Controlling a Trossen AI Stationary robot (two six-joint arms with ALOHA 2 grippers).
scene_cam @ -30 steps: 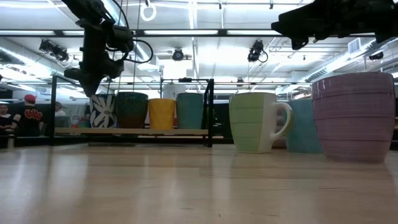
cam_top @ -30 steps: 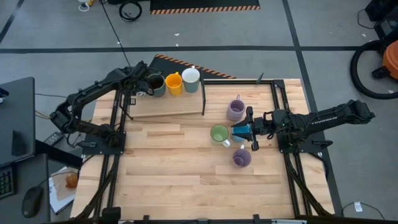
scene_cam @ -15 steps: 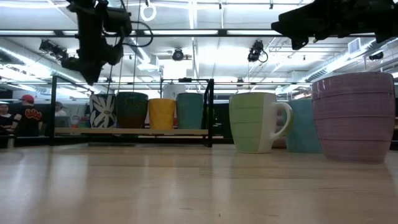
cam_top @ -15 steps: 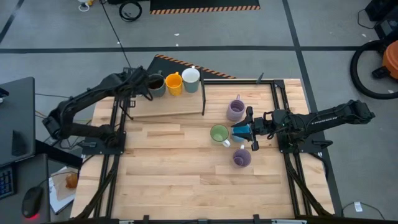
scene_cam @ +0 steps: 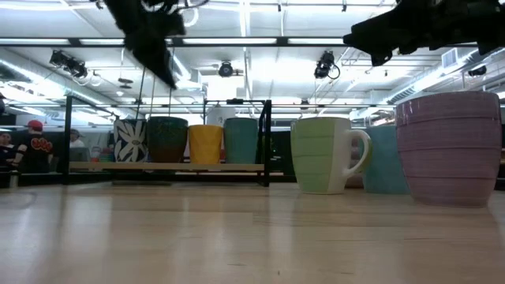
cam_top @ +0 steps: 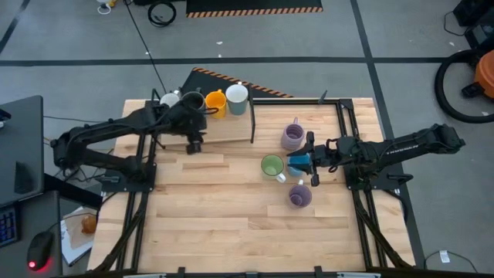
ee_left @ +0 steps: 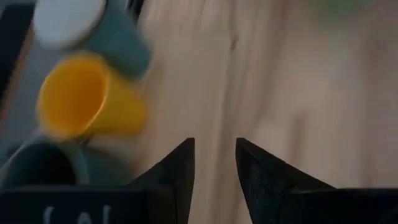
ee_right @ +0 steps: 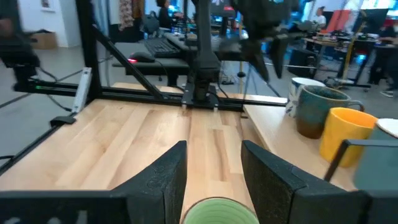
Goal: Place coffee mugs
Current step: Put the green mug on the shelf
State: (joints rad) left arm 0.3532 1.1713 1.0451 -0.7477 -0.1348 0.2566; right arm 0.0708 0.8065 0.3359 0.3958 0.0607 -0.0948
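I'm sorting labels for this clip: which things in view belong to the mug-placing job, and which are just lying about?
Job:
- white patterned mug, dark mug, orange mug, white-rimmed mug on the raised board
- green mug, blue mug, two lavender mugs on the table
- left gripper, right gripper

Lying about:
- vacuum
- computer mouse

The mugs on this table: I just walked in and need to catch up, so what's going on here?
Two robot arms are sorting coffee mugs onto a raised board at the table's far left. Four stand there in a row, among them an orange mug. The left gripper hovers empty and open near that row. The right gripper waits open among a green mug, a blue mug and two purple mugs on the table.
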